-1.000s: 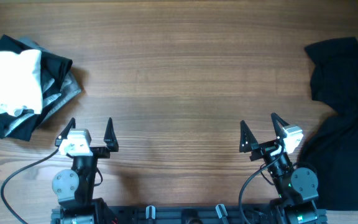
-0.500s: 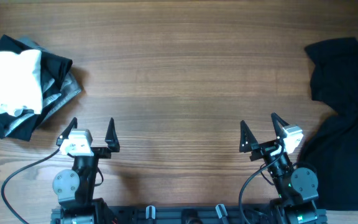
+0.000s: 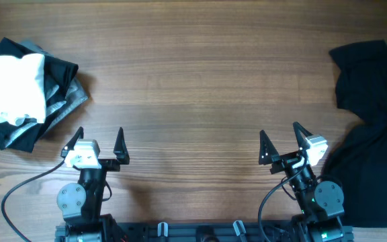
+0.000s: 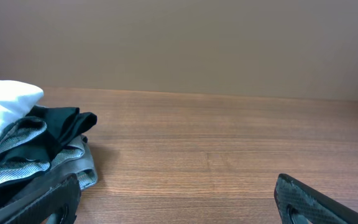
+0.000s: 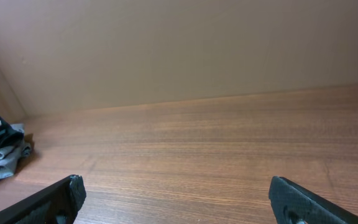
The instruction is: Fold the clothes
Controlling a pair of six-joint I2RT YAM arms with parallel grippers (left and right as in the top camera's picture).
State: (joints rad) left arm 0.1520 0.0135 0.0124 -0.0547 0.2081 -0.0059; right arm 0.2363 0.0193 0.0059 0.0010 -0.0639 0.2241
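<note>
Now 2 heaps: mixed clothes pile (image 3: 19, 91) L, blk garment (image 3: 375, 134) R; L fingers (image 3: 98, 133), R fingers (image 3: 279, 131) spread.

A wooden table (image 3: 200, 81) with fine horizontal grain meets a plain beige wall (image 4: 204, 43) under soft, even light

A brown wood-grain table (image 3: 200, 81) meets a plain beige wall (image 4: 229, 43), possibly a board.

Black arms (image 3: 91, 180) have white wrist blocks (image 3: 84, 154), pointed black fingers (image 3: 119, 140).
</note>
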